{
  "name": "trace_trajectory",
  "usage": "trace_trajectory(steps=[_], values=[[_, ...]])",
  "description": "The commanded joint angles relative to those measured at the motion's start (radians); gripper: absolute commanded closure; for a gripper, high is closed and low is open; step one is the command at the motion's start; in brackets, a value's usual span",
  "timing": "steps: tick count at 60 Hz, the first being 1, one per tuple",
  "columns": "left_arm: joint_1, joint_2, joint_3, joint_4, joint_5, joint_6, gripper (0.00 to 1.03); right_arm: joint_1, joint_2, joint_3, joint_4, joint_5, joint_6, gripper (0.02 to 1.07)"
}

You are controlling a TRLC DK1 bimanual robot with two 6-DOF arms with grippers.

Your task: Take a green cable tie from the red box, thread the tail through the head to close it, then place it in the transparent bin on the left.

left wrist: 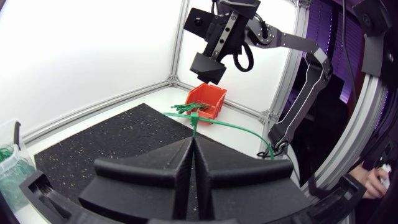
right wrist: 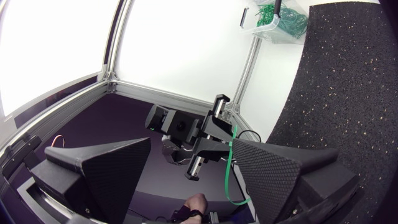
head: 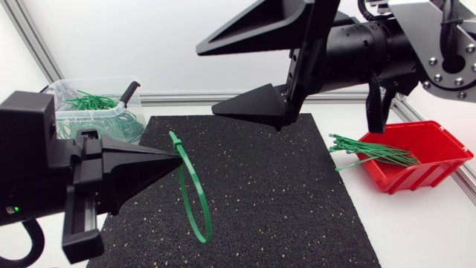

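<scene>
Closest up, the left gripper (head: pixel 172 160) is clamped tight on one green cable tie (head: pixel 186 195), which is looped and hanging over the one black mat (head: pixel 282 201). Further back, the right gripper (head: pixel 207 80) is spread wide and holding nothing. Beyond that there's one red box (head: pixel 435 149) with a bunch of ties (head: pixel 372 152) poking out, and one transparent bin (head: pixel 71 93) with more in it, too tangled to count.

matt black speckled foam mat (head: pixel 297 201), glossy red plastic box (head: pixel 439 145), clear plastic bin (head: pixel 89 80), smooth green plastic cable tie (head: pixel 178 147)

A black speckled mat (head: pixel 282 193) lies flat on the white table (head: pixel 416 231).
</scene>
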Motion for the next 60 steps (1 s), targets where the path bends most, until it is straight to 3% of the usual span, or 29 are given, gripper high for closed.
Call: trace_trajectory(steps=[1,20,31,36,40,47,60], values=[[-0.041,0.000,0.017,-0.019,-0.053,0.113,1.00,-0.010,0.039,-0.027,0.013,0.002,-0.034,0.13],[-0.202,0.002,0.003,-0.033,-0.312,0.313,1.00,-0.012,0.128,-0.024,-0.004,0.011,-0.241,0.14],[-0.297,0.000,-0.009,-0.031,-0.454,0.410,1.00,-0.032,0.162,-0.021,-0.006,-0.013,-0.344,0.31],[-0.298,0.002,-0.008,-0.030,-0.466,0.419,1.00,-0.027,0.167,-0.026,-0.006,-0.042,-0.365,0.33],[-0.297,0.005,-0.009,-0.028,-0.469,0.426,1.00,-0.010,0.167,-0.036,-0.006,-0.056,-0.385,0.53],[-0.297,0.011,-0.016,-0.020,-0.472,0.433,1.00,0.028,0.164,-0.052,-0.007,-0.073,-0.414,0.65],[-0.297,0.012,-0.022,-0.011,-0.472,0.433,1.00,0.079,0.168,-0.064,-0.023,-0.073,-0.436,0.65]])
